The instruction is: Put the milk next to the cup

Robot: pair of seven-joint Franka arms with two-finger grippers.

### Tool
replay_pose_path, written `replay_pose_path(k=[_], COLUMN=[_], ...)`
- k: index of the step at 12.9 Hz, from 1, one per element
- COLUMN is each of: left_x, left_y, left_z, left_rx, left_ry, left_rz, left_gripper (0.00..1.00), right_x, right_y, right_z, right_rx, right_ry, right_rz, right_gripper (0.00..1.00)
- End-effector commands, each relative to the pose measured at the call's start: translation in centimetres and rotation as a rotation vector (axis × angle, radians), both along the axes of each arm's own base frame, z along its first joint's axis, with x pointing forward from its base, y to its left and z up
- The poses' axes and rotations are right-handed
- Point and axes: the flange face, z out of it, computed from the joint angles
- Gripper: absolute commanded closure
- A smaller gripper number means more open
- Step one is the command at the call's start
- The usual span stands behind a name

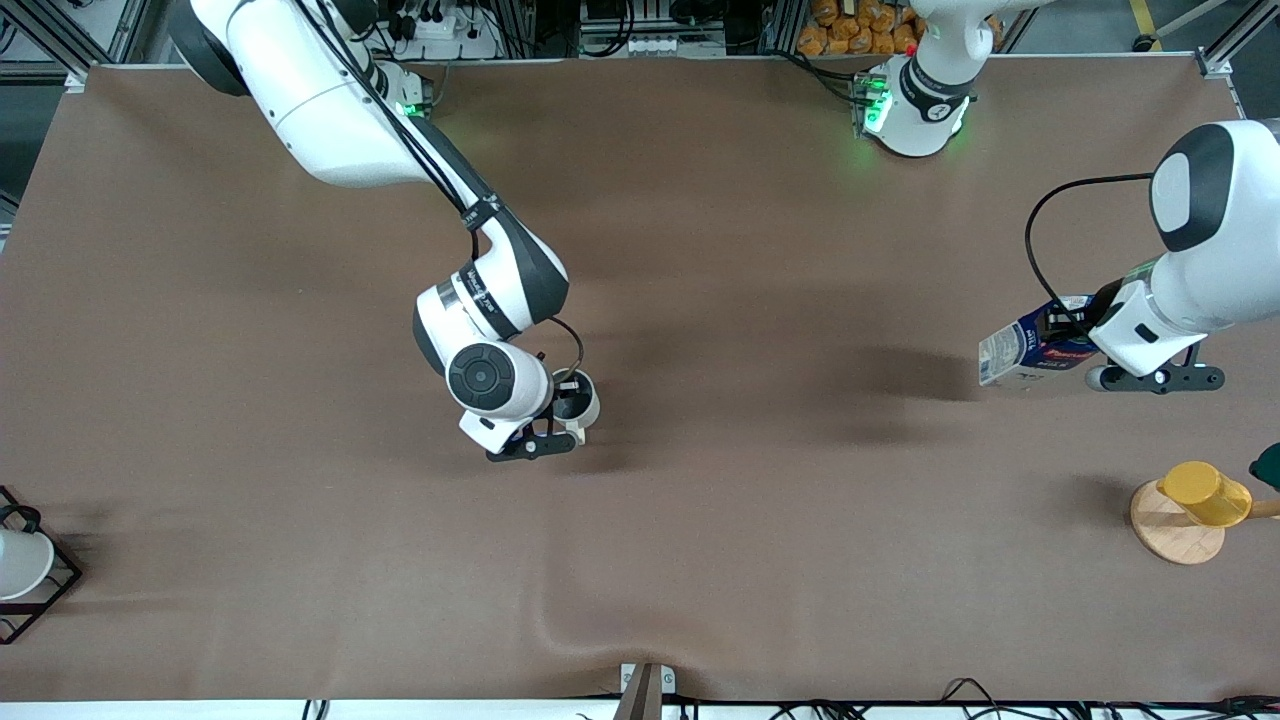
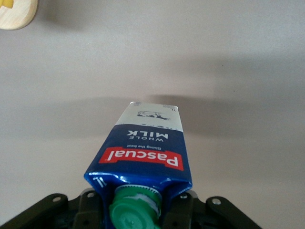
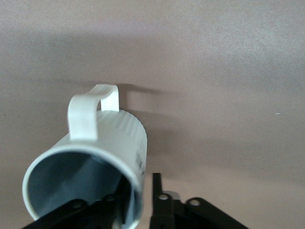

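Note:
The milk [image 1: 1020, 350], a dark-blue carton with a green cap and a red label band, is tilted and held above the table at the left arm's end. My left gripper [image 1: 1085, 335] is shut on its gable top; in the left wrist view the milk [image 2: 143, 148] points away from the gripper [image 2: 138, 205], and its shadow lies apart on the cloth. The cup [image 1: 580, 398], an off-white mug with a grey inside, stands near the table's middle. My right gripper [image 1: 565, 415] straddles its rim: in the right wrist view one finger is inside the cup [image 3: 109, 143] and the other finger [image 3: 157, 191] is outside with a gap.
A yellow cup [image 1: 1200, 495] on a round wooden stand [image 1: 1172, 535] stands nearer to the front camera than the milk. A white cup in a black wire rack [image 1: 20, 565] sits at the table's left edge. The brown cloth has a wrinkle [image 1: 560, 620] near the front edge.

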Motion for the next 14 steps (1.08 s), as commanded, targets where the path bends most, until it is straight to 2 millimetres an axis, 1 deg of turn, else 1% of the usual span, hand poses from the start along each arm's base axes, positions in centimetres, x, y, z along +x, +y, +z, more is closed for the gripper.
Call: replay_pose_path(k=[1,2,3,4,5,6,7,8,9,10,11,12,13,14], left_x=[-0.6,-1.0,-1.1,-1.1,-1.4,-1.5,-1.8,-2.1,-2.6,-3.1,-3.7,-4.5,-5.5,-6.5], left_y=[-0.9,-1.7,-3.2,-5.0,-6.7,-8.1,-10.3,-12.2,-14.3,-16.0,-18.0,-20.8,-23.5,-26.0], left_z=[1.4,2.2,2.6,3.2,3.4,4.0,4.1,4.0,4.0,4.2,4.3,4.3,4.3,4.3], left_rx=[0.004,-0.012,-0.015,-0.007,0.002,0.005,0.011,0.019,0.024,0.026,0.020,-0.011,-0.017,-0.019], left_ry=[0.018,0.015,0.012,0.011,0.027,0.021,0.019,0.018,0.017,0.015,0.014,0.020,0.018,0.014], left_rz=[0.023,0.039,0.037,0.054,0.068,0.073,0.080,0.102,0.110,0.107,0.117,0.124,0.122,0.126], left_gripper=[0.57,0.57,0.57,0.57,0.57,0.57,0.57,0.57,0.57,0.57,0.57,0.57,0.57,0.57], right_x=[0.7,1.2,1.5,2.1,3.0,3.7,4.7,5.8,6.5,6.7,6.8,5.9,4.7,3.5], right_y=[-0.1,-0.7,-1.7,-3.6,-6.1,-9.0,-11.7,-14.7,-17.3,-20.4,-23.5,-26.2,-28.1,-29.3], right_z=[1.9,3.8,5.5,7.4,9.4,10.9,11.9,13.1,14.3,14.7,15.1,15.9,16.8,17.8], right_rx=[-0.014,-0.003,-0.005,-0.013,-0.006,0.008,0.021,0.036,0.043,0.047,0.051,0.052,0.045,0.036], right_ry=[-0.022,-0.044,-0.045,-0.036,-0.045,-0.047,-0.070,-0.100,-0.121,-0.132,-0.169,-0.201,-0.210,-0.199], right_rz=[-0.046,-0.052,-0.056,-0.076,-0.076,-0.024,0.026,0.038,0.048,0.044,0.033,0.044,0.041,0.030], right_gripper=[0.00,0.00,0.00,0.00,0.00,0.00,0.00,0.00,0.00,0.00,0.00,0.00,0.00,0.00])
